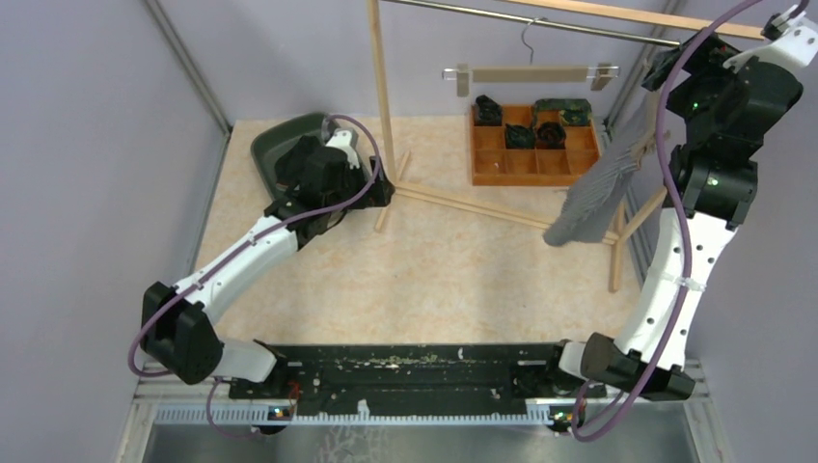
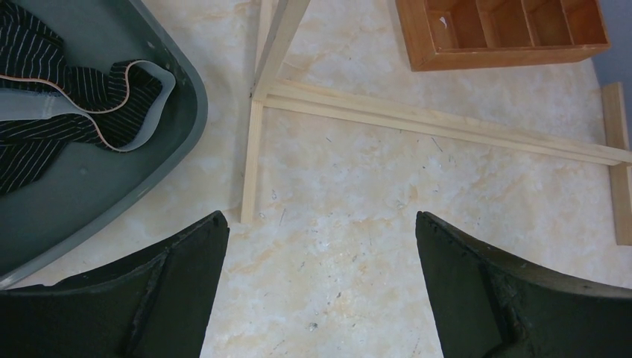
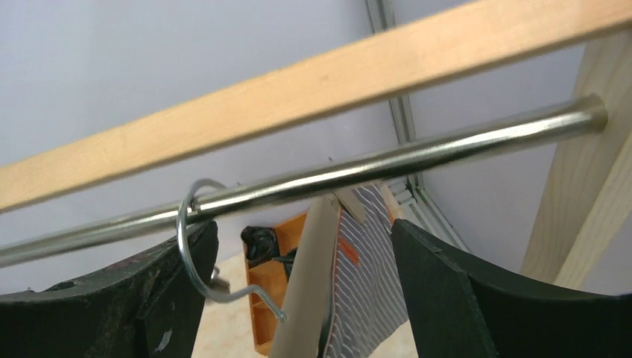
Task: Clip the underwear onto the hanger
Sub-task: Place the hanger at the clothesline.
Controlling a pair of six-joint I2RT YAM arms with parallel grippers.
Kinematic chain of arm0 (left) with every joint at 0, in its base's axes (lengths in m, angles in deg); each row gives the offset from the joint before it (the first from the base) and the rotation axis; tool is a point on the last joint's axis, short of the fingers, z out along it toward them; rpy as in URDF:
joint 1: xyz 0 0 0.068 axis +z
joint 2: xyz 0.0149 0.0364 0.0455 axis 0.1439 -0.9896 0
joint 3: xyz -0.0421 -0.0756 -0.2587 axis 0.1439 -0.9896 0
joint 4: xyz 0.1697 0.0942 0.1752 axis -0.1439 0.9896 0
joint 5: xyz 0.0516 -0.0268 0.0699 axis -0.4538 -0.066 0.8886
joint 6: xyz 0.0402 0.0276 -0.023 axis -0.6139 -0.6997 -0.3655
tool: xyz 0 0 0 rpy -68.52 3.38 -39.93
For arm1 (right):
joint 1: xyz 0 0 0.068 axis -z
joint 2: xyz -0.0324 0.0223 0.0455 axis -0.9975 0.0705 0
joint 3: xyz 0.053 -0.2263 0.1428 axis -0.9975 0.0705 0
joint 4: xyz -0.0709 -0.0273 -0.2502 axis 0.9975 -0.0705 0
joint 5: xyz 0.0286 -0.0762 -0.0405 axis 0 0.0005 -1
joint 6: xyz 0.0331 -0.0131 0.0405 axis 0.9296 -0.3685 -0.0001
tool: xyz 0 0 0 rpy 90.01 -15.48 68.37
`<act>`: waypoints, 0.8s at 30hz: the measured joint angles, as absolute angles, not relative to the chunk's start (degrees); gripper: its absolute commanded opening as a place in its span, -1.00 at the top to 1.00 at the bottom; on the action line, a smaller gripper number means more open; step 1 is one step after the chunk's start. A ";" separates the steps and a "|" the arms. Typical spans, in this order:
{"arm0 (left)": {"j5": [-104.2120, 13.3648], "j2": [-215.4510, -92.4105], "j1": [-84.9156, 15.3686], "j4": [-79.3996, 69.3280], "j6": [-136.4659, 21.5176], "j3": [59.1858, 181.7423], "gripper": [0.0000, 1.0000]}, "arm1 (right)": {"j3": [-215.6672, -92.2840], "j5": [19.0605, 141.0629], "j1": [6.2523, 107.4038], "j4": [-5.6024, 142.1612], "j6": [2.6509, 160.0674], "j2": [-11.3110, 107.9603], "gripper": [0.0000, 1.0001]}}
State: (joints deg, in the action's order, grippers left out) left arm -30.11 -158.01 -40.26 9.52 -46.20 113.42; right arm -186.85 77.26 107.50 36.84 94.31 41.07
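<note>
A grey striped underwear hangs at the rack's right end. In the right wrist view this underwear is clipped to a wooden hanger seen edge-on, whose wire hook is over the metal rod. My right gripper is open just below the rod, its fingers either side of that hanger and apart from it; from above, the right gripper is by the rod. A second wooden clip hanger hangs bare. Black striped underwear lies in the green tray. My left gripper is open over bare table.
The wooden rack's foot bars cross the table ahead of the left gripper. An orange compartment box with dark rolled items stands at the back. The green tray lies at the back left, partly under the left arm. Walls close both sides.
</note>
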 measured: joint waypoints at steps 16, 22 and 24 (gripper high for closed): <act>-28.61 -158.03 -39.74 9.82 -46.38 117.42 -0.99 | -174.24 80.50 107.52 31.51 94.23 21.92 -0.64; -28.15 -159.43 -38.93 10.32 -46.09 118.88 -0.99 | -167.29 85.06 106.66 29.59 95.41 14.68 -0.59; -28.15 -159.43 -38.86 10.41 -45.92 118.86 -0.99 | -165.34 85.57 105.44 28.10 95.65 13.81 -0.60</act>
